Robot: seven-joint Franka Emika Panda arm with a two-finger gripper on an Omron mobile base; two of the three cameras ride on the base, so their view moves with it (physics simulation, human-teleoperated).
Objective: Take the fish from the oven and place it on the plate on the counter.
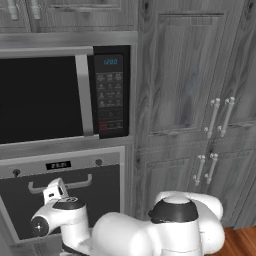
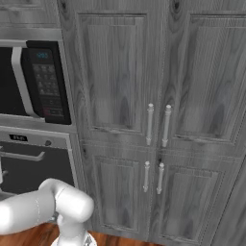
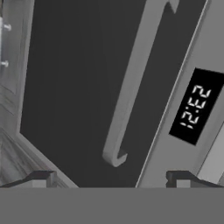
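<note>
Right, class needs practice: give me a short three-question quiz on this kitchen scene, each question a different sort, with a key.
1. True or false: the oven door is shut.
2. Multiple choice: the gripper points at A) the microwave keypad, B) the oven handle, C) a cabinet pull.
3. Fill in: the gripper's jaws are ____, holding nothing.

Key: 1 true; 2 B; 3 open.
</note>
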